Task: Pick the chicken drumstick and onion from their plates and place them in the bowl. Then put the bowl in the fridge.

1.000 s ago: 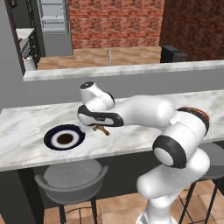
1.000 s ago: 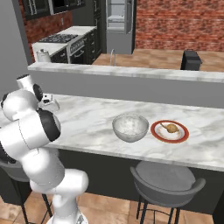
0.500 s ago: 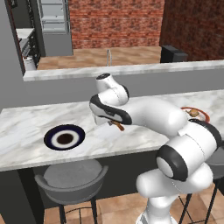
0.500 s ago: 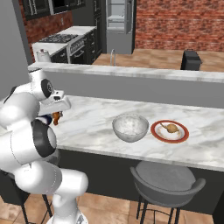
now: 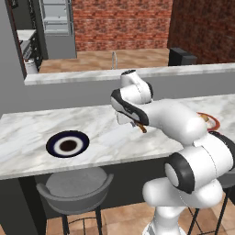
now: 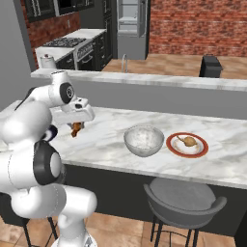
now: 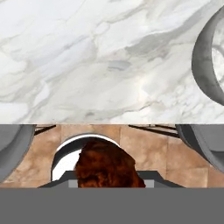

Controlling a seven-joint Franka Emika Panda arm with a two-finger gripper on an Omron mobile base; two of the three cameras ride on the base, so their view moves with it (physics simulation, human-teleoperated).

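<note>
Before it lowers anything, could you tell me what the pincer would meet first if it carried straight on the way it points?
Most likely the bare marble counter: the pincer, holding the drumstick, points down at it, with the bowl off to one side.

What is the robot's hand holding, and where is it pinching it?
The gripper holds the chicken drumstick above the marble counter. It pinches the drumstick's upper part, and the lower end hangs below the fingers. The exact spot is hidden.

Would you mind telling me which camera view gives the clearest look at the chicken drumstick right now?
The hand view is best: the chicken drumstick looms large and reddish-brown between the fingertips of the gripper. In the left base view it is a thin brown sliver under the hand; in the right base view, a small brown piece hanging above the counter.
</note>
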